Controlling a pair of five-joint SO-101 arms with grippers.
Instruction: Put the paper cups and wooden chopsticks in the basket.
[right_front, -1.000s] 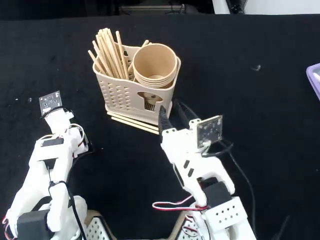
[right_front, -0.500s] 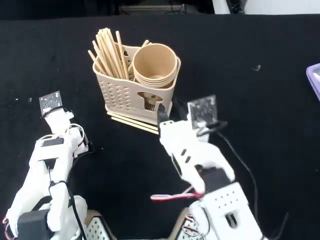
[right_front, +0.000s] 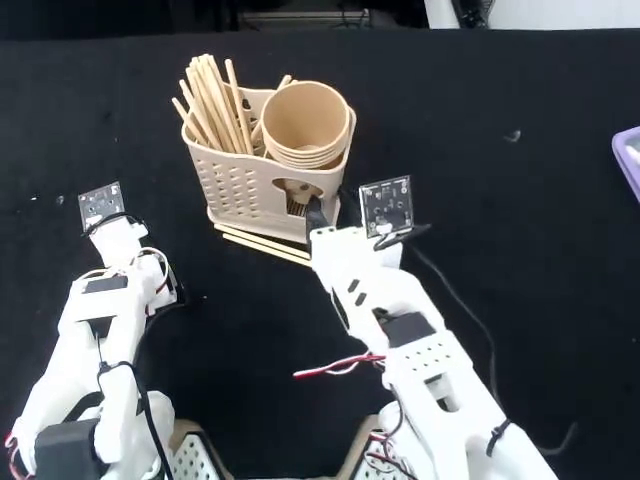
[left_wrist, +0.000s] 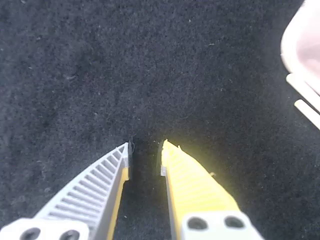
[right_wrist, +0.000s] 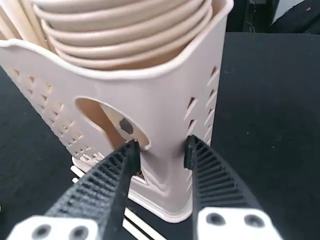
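Observation:
A beige perforated basket (right_front: 235, 178) stands at the table's back middle. It holds a stack of paper cups (right_front: 305, 120) and a bundle of wooden chopsticks (right_front: 208, 95). Two more chopsticks (right_front: 262, 244) lie flat on the black cloth along the basket's front foot. My right gripper (right_wrist: 162, 145) is open, its fingertips against the basket's front wall (right_wrist: 165, 95) below the cups (right_wrist: 125, 30). My left gripper (left_wrist: 145, 147) hangs low over bare cloth at the left, its fingers almost together with nothing between them. The basket's corner (left_wrist: 305, 45) and the loose chopsticks (left_wrist: 305, 97) lie off to its side.
A purple container's edge (right_front: 630, 155) shows at the far right. The left arm (right_front: 105, 300) rests folded at the front left. Black cloth covers the table around the basket.
My right arm has moved forward to the basket, its fingers now against the front wall. The basket has shifted slightly back and left. The left arm has kept still.

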